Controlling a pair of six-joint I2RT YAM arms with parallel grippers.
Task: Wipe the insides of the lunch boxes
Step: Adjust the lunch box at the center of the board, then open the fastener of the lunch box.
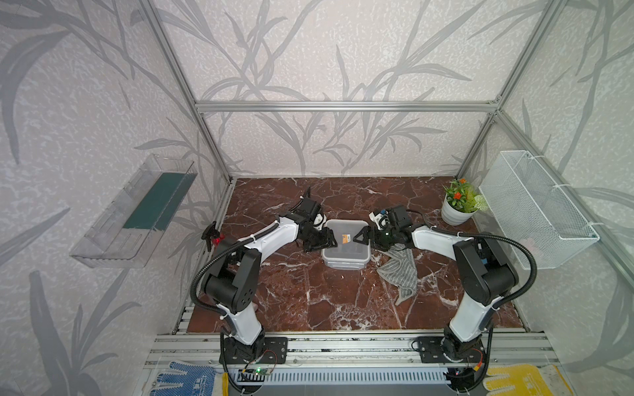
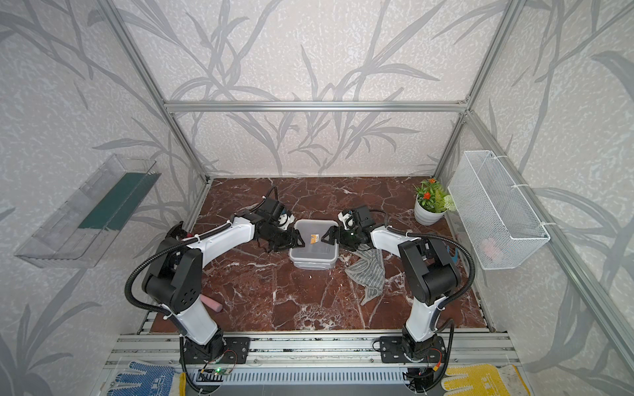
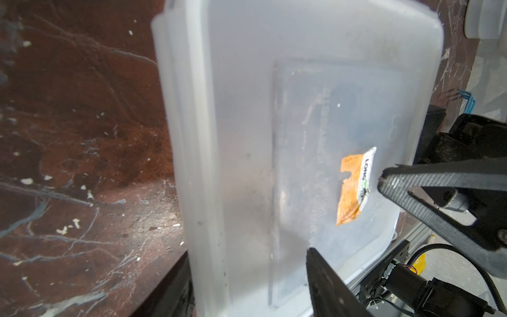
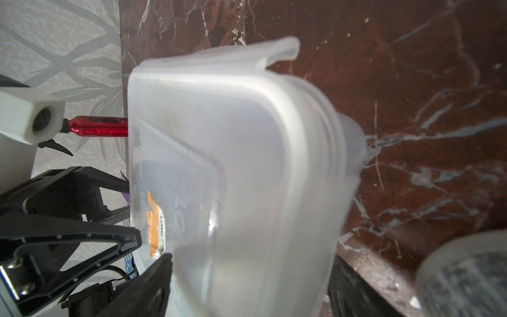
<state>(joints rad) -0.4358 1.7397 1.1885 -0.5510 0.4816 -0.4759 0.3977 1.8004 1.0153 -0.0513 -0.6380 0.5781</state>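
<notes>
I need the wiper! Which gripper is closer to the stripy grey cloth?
Right. The right gripper is at the lunch boxes' side nearest the cloth; the left gripper is at their opposite side.

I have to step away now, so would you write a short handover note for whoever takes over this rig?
The lunch boxes sit stacked mid-table, apparently lid up.
The left gripper has its tips at the lid beside the sticker; I cannot tell whether it is open or gripping.
The right gripper is at the sticker's opposite side; same doubt.
The grey striped cloth lies on the table beside the boxes, not held.
Done: no wiping evident.
Left: separate the boxes, take off the lid, pick up the cloth, wipe both insides.
</notes>
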